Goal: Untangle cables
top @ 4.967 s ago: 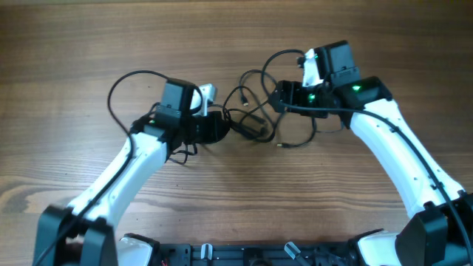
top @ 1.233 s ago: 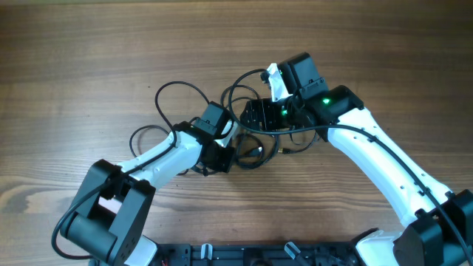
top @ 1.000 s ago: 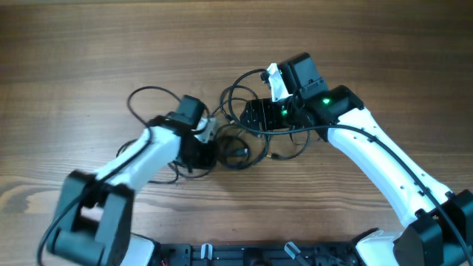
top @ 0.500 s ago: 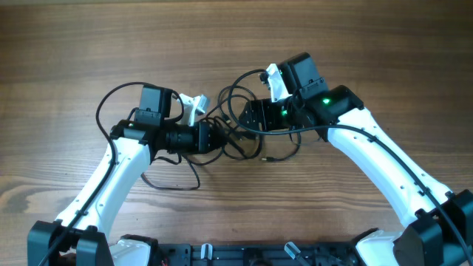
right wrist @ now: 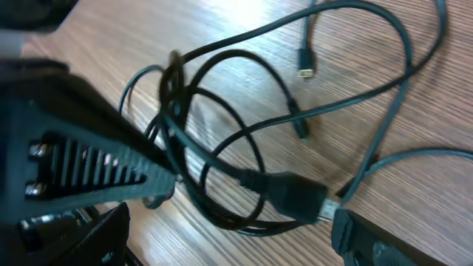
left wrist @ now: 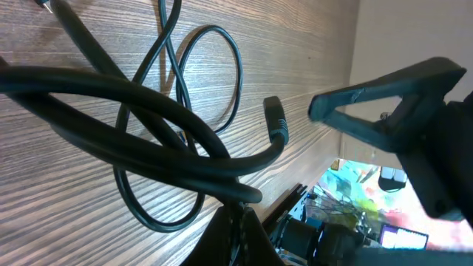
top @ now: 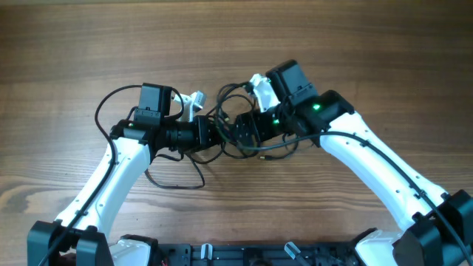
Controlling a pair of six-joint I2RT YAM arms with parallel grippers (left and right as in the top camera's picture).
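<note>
The left tool (top: 214, 137) is fully closed, and in its wrist view a strand of the cables (left wrist: 185, 166) runs right down into its pinched tip (left wrist: 235, 222). The right tool (top: 238, 133) points at it from just beside, spread wide with nothing gripped. One finger (right wrist: 81, 174) stands on one side and the other finger on the opposite side, with several loops and a thick plug (right wrist: 295, 193) lying in the gap between them.

The cables (top: 230, 100) sit in a knot at mid-worktop, crossing one another between and around both tools. A small metal-tipped plug (right wrist: 304, 63) lies free on the wood just past the tangle. A black wire loop (top: 107, 107) arcs round the left arm's wrist.

The worktop (top: 347, 44) is bare wood on the far side and out to both ends. The arm bases crowd the near edge.
</note>
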